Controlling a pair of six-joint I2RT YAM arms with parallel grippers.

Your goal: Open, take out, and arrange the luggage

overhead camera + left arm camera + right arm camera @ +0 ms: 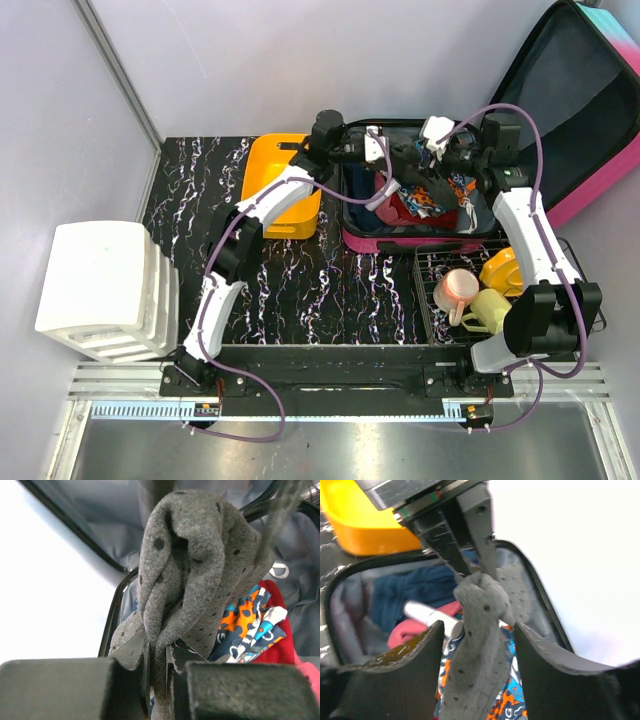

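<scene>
The luggage (400, 243) lies open at the back of the table, its magenta-edged lid (590, 100) leaning against the wall. Its base holds clothes: a red garment (405, 205), an orange-and-blue patterned cloth (245, 620) and a dark blue garment (420, 587). My left gripper (160, 660) is shut on a grey dotted cloth (195, 555) and holds it above the open base. It shows from above in the right wrist view (470, 555). My right gripper (477, 630) is open, its fingers either side of the hanging grey cloth (480, 670), not touching it.
An orange bin (275, 180) stands left of the suitcase, under my left arm. A wire rack (430, 300) at the front right holds a pink cup (458, 288) and yellow cups (490, 308). A white ribbed unit (100, 290) stands at the left edge.
</scene>
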